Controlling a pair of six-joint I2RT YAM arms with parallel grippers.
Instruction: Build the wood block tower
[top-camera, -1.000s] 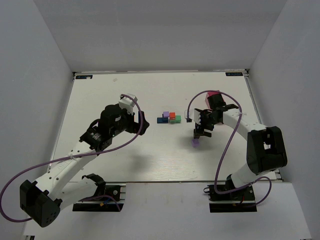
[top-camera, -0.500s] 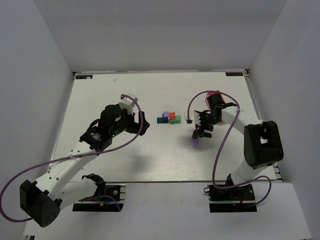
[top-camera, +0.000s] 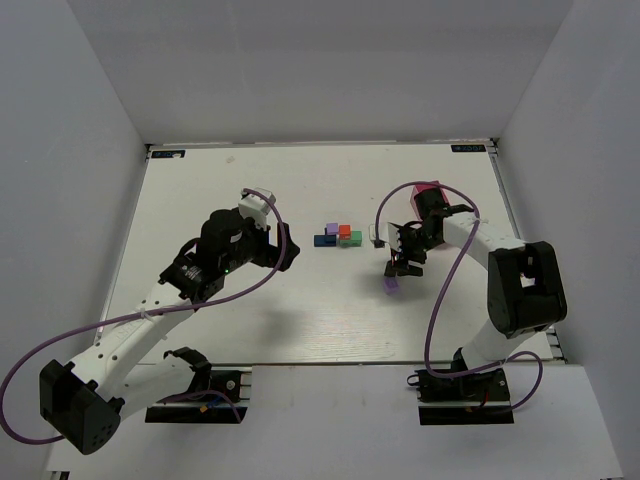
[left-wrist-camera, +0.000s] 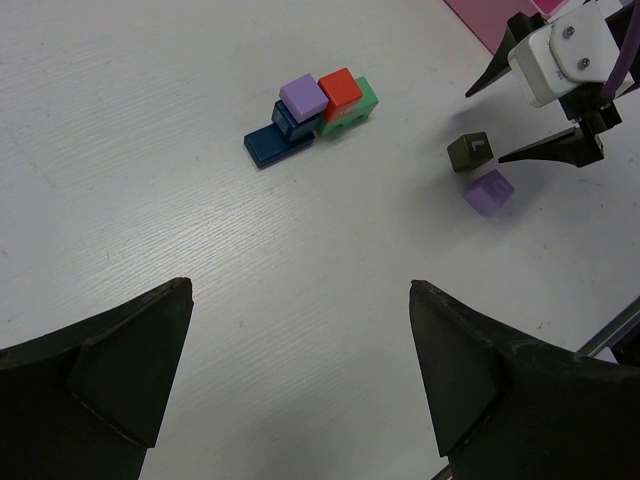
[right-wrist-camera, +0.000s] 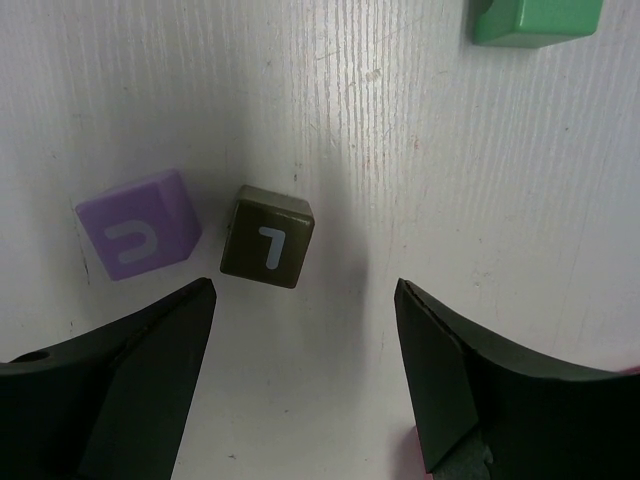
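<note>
1. The right gripper (right-wrist-camera: 302, 295) is spread and empty; the dark block (right-wrist-camera: 267, 250) lies mid-frame just above its finger gap, with the lilac block (right-wrist-camera: 138, 237) to the left.
2. The left gripper (left-wrist-camera: 300, 300) is spread and empty; the stacked blocks (left-wrist-camera: 315, 115) sit upper centre.

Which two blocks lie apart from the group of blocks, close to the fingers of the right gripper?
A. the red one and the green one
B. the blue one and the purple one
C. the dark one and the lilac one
C: the dark block and the lilac block lie side by side just ahead of the open right gripper, while the red, green, blue and purple ones sit together in the cluster.
</note>
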